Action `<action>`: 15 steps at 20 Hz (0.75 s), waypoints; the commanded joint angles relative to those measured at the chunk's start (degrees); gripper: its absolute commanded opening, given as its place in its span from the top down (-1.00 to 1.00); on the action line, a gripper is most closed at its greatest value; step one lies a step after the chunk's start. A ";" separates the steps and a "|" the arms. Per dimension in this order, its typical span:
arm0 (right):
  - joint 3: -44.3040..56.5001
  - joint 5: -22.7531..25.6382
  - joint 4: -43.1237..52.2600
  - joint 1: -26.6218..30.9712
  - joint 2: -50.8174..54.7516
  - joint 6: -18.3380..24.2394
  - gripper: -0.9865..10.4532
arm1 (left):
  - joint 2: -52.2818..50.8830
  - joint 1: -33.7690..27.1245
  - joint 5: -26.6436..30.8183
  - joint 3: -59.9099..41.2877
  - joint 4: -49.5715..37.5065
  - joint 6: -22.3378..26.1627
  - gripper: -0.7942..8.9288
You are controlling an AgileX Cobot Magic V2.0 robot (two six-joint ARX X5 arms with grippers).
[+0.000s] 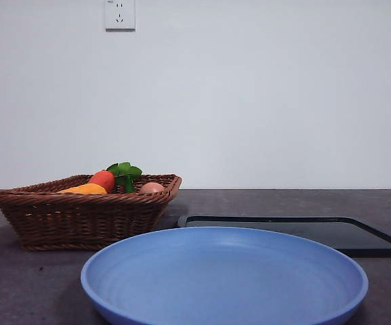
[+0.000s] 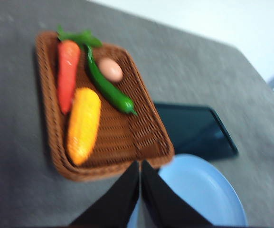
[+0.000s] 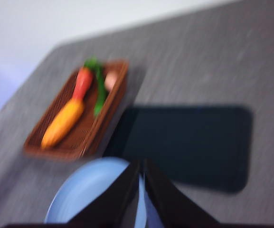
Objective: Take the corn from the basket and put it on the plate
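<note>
**Entry: corn-to-plate task, not yet begun**

Status: your corn [image 2: 83, 124] lies in the basket [image 2: 146, 137], beside the carrot [image 2: 67, 73] and near a green pepper [image 2: 109, 88] and an egg [image 2: 110, 69]. The plate [image 1: 223, 277] holds nothing. Grasp, lift and placing all remain, by your pictures.

Claws: left claw [image 2: 140, 166] clenched, grasping nothing, held high, short of the basket. Right claw [image 3: 141, 166] clenched, grasping nothing, above the plate's edge.

Surface: dark grey desk [image 1: 283, 203], matte; a black tray [image 1: 297, 230] lies behind the plate.

Room: plain white wall with a socket [image 1: 119, 14].
</note>
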State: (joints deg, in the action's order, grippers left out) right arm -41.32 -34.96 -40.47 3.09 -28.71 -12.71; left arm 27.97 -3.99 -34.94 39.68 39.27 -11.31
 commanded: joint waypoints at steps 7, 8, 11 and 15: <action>-7.89 -2.67 -13.99 -3.72 -10.97 11.74 0.82 | 5.11 2.80 -3.21 2.69 9.66 7.93 0.82; -7.89 -3.56 -13.99 -4.68 -11.89 11.74 0.82 | 5.51 3.48 -3.17 2.69 11.02 9.03 0.82; -7.89 -3.61 -14.01 -6.54 -13.94 11.91 0.82 | 6.08 4.63 -3.17 2.69 11.82 9.35 0.82; -7.89 -3.85 -13.73 -7.54 -14.80 11.74 0.79 | 6.08 4.66 -3.15 2.69 11.72 9.05 0.65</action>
State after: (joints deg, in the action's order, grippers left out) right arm -48.16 -38.46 -54.59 -4.19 -43.22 -1.69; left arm 33.74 0.62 -37.74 41.41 51.29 -2.94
